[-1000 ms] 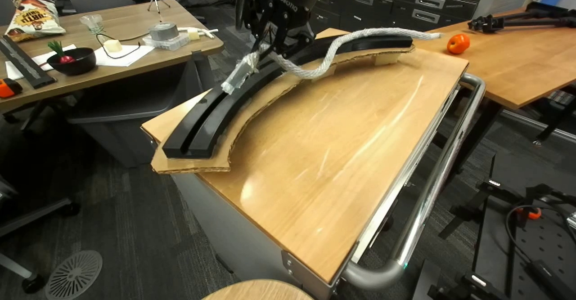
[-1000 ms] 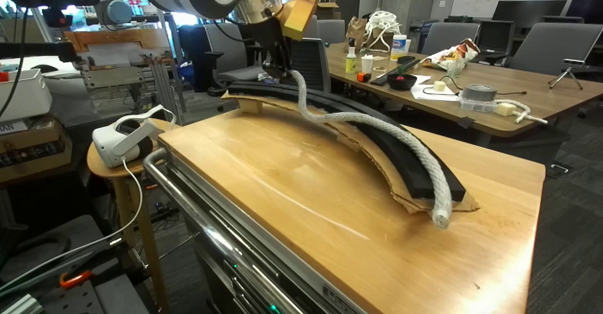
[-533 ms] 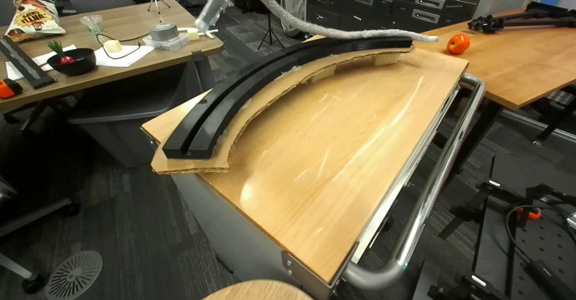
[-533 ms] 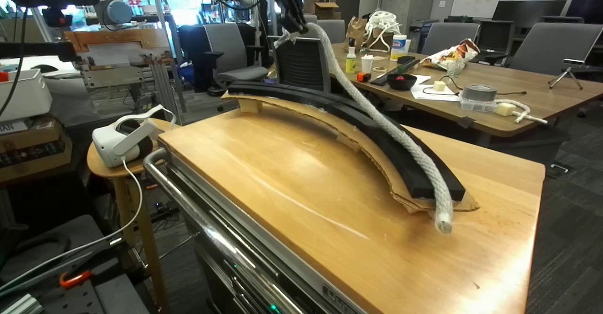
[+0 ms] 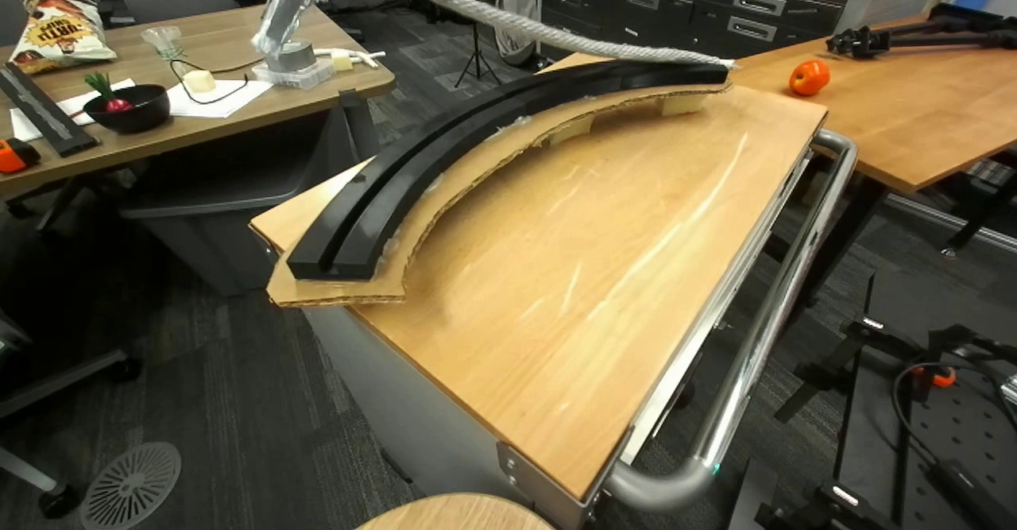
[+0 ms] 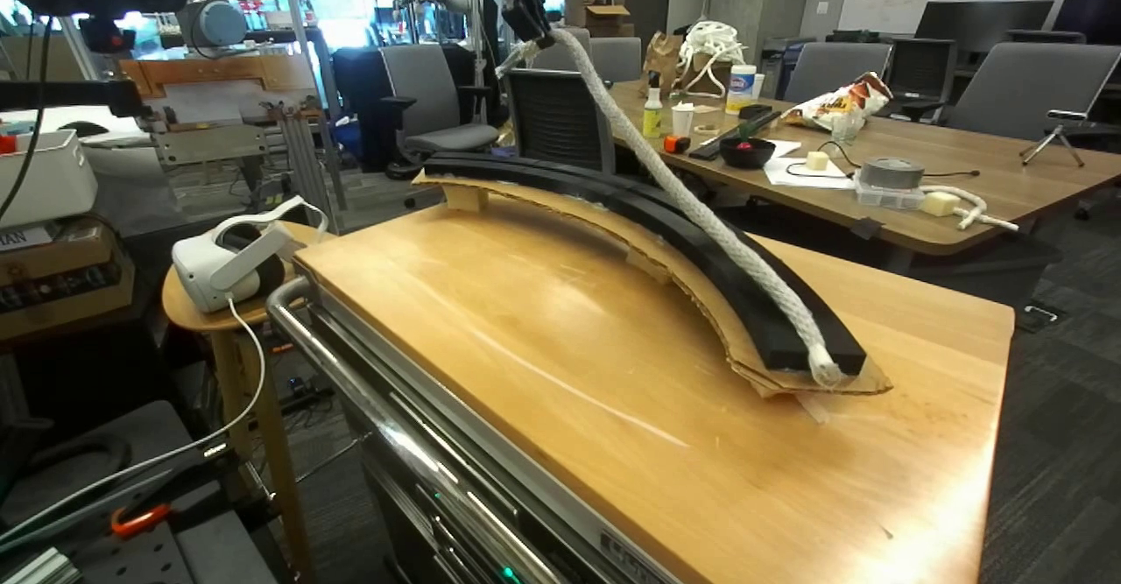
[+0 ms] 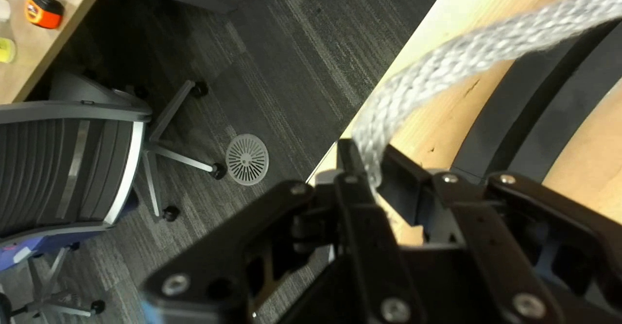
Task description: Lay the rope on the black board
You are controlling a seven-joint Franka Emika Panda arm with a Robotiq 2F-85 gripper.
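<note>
The whitish-grey braided rope [image 5: 508, 24] slopes from my gripper down to one end of the black board [image 5: 389, 204]. In an exterior view the rope [image 6: 657, 164] has its lower tip at the end edge of the curved board [image 6: 753, 321]; the rest hangs above it. My gripper [image 6: 545, 39] is shut on the rope near its taped, frayed end [image 5: 282, 13], high above the board's other half. In the wrist view the rope [image 7: 452, 66] runs up right from between the fingertips of the gripper [image 7: 369, 161]. The grooved board [image 7: 510, 105] lies to the right.
The board sits on a cardboard base [image 5: 342, 292], raised on blocks on the wooden tabletop [image 5: 572, 236]. A chrome rail [image 5: 763, 347] runs along one edge. A table with a bowl [image 5: 131, 109] and other items stands behind. A tomato-like object [image 5: 809, 77] lies on another table.
My gripper has lifted the taped rope end from low over the board and carried it up and outward. The rope has straightened, and its far tip has drawn back to the board's end.
</note>
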